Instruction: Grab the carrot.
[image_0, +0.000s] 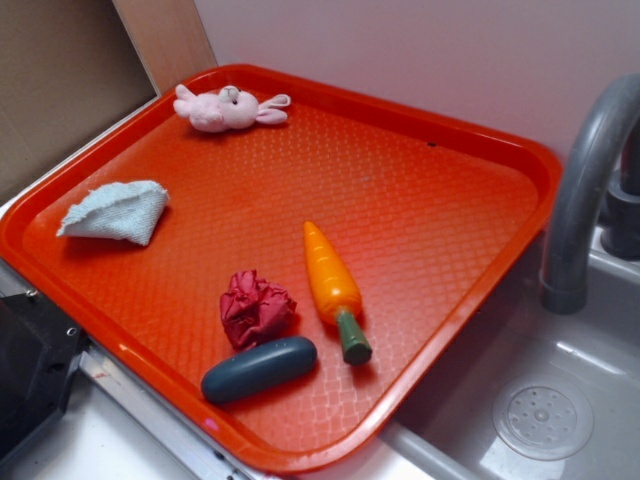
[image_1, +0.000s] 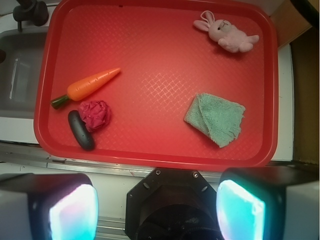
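Tool (image_1: 157, 207): seen only in the wrist view, at the bottom edge; its 2 fingers (image_1: 72, 212) stand wide apart with nothing between them, so it is released and hangs high above the near rim of the tray.
Carrot (image_0: 331, 284): lies flat on the red tray (image_0: 430, 200), orange and tapered, pointed tip toward the tray's middle, dark green stem end toward the tray edge by the sink.
Cloth ball (image_0: 255, 308): wrinkly dark red, just beside the carrot's thick half, apart from it by a small gap.
Capsule (image_0: 259, 369): dark grey-blue oblong, touching or almost touching the cloth ball, near the tray rim.
Folded cloth (image_0: 117, 211): pale green-white towel, well apart from the carrot.
Toy rabbit (image_0: 226, 108): pink plush, lying in a far corner of the tray.
Sink (image_0: 560, 400): grey basin with a curved faucet (image_0: 585, 190), beside the tray on the carrot's side.
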